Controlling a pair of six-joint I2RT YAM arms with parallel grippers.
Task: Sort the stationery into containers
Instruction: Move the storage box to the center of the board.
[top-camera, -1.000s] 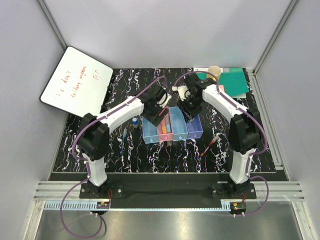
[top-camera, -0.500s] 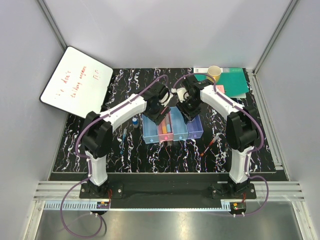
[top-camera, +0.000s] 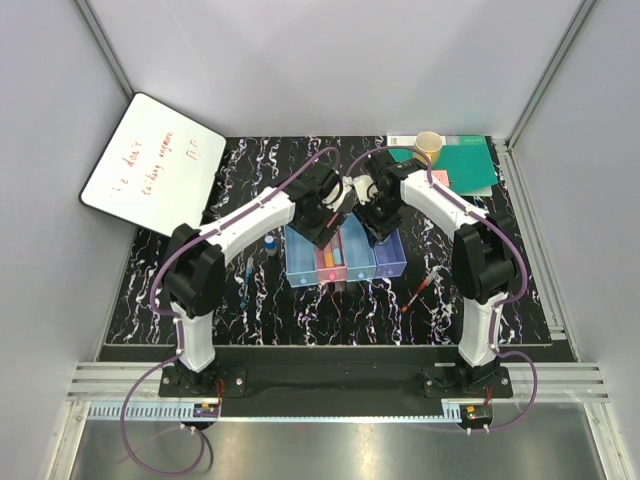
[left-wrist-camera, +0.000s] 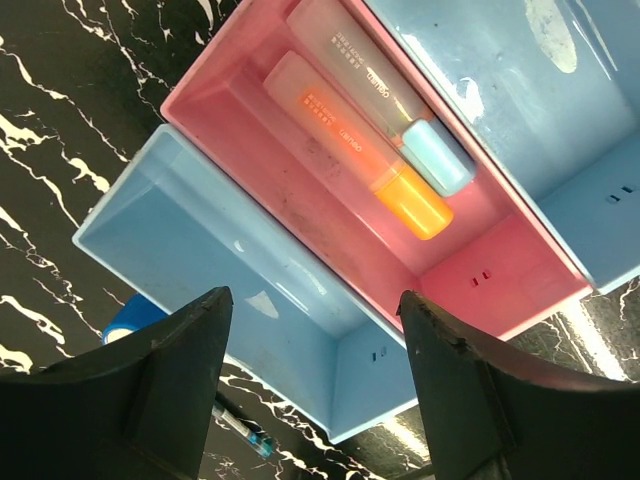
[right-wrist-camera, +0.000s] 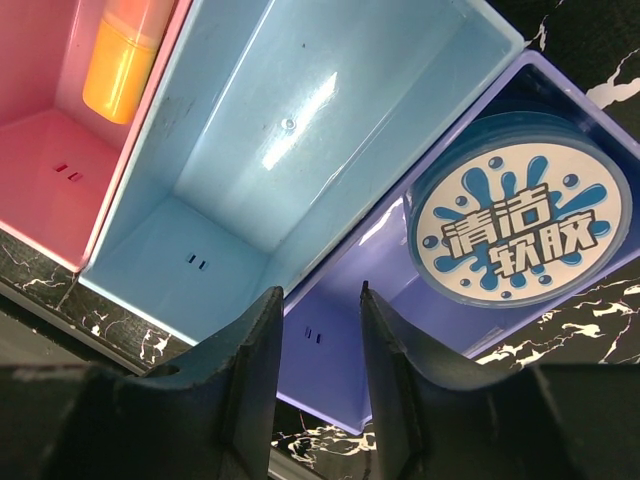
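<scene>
The four joined containers (top-camera: 300, 268) stand mid-table: light blue (left-wrist-camera: 200, 235), pink (left-wrist-camera: 250, 120), light blue (right-wrist-camera: 300, 130), purple (right-wrist-camera: 350, 320). The orange marker (left-wrist-camera: 350, 150) and the teal marker (left-wrist-camera: 400, 100) lie in the pink tray. The round blue-white tin (right-wrist-camera: 520, 220) lies in the purple tray. My left gripper (left-wrist-camera: 312, 300) is open and empty, above the first blue and pink trays. My right gripper (right-wrist-camera: 318, 295) is slightly open and empty, above the edge between the second blue and purple trays. The blue-capped bottle (top-camera: 271, 244) and blue pen (top-camera: 247, 280) are left of the trays. The red pen (top-camera: 420, 290) lies to the right. The eraser does not show.
A yellow cup (top-camera: 428, 146) and a green book (top-camera: 465, 165) sit at the back right. A whiteboard (top-camera: 150, 165) leans at the back left. The two arms almost meet over the trays.
My left gripper has moved right, from over the first blue tray towards the pink one. My right gripper has stayed about where it was over the trays.
</scene>
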